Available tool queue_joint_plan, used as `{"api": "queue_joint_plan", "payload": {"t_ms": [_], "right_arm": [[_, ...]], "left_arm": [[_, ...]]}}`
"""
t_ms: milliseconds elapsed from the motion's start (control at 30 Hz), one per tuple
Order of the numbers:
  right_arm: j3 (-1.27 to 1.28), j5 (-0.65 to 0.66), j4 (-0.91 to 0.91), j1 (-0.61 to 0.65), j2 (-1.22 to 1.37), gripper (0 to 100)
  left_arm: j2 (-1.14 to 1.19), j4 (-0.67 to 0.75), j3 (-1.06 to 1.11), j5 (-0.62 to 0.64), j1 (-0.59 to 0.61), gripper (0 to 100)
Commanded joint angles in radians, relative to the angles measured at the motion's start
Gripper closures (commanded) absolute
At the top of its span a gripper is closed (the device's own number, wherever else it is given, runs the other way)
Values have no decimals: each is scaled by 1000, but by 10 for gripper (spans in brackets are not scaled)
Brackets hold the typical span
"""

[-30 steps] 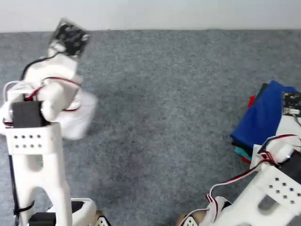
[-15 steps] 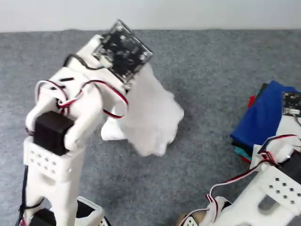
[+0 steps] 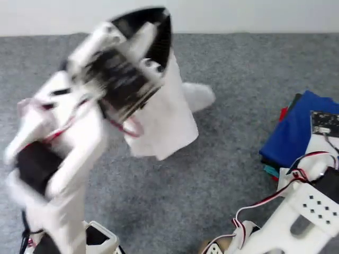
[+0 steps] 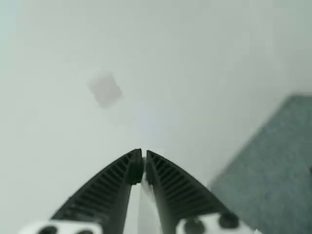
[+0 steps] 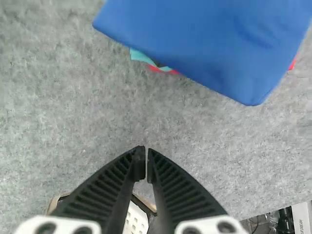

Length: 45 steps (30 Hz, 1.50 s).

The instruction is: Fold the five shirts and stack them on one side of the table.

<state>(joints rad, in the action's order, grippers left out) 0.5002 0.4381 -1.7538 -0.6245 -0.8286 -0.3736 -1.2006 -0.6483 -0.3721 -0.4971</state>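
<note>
White shirt (image 3: 165,120) hangs clamped in the closed left tool (image 4: 143,162); the right tool (image 5: 143,157) is closed, empty.

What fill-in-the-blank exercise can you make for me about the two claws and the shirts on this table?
The left claw holds up a shirt whose colour is ___.
The stack has a ___ shirt on top.
The right claw is shut and holds ___.
Missing words: white; blue; nothing.

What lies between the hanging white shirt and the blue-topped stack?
That stretch is bare grey table cover, as the high view shows, from the white shirt across to the stack.
</note>
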Motion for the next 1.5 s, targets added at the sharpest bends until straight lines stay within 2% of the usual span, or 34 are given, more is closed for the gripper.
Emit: {"api": "queue_joint_plan", "payload": {"t_ms": [0,133,333,567,667,733,867,1000,1200,1367,1467], "right_arm": [[-2,8,-31,-8,-13,988],[-2,8,-25,-4,-13,988],[-2,6,-25,81,-13,988],[-8,-21,-2,335,-8,988],[-3,-121,74,449,-2,983],[-2,-141,143,527,-1,983],[-8,-149,231,697,85,985],[-35,-149,278,816,239,987],[-236,-149,317,957,513,987],[-446,-150,309,1089,762,986],[-578,-150,309,1158,900,983]], "left_arm": [[-6,-86,-220,0,3,986],[-8,-229,-288,-48,78,986],[-5,-407,-268,-51,304,986],[-14,-549,-41,-51,529,986],[-17,-554,67,-51,634,986],[-31,-554,142,-58,695,986],[-84,-552,357,-201,773,986],[-161,-551,590,-305,873,986],[-270,-525,898,-445,1025,986],[-356,-408,1116,-448,1146,986],[-410,-370,1205,-448,1177,986]]}}
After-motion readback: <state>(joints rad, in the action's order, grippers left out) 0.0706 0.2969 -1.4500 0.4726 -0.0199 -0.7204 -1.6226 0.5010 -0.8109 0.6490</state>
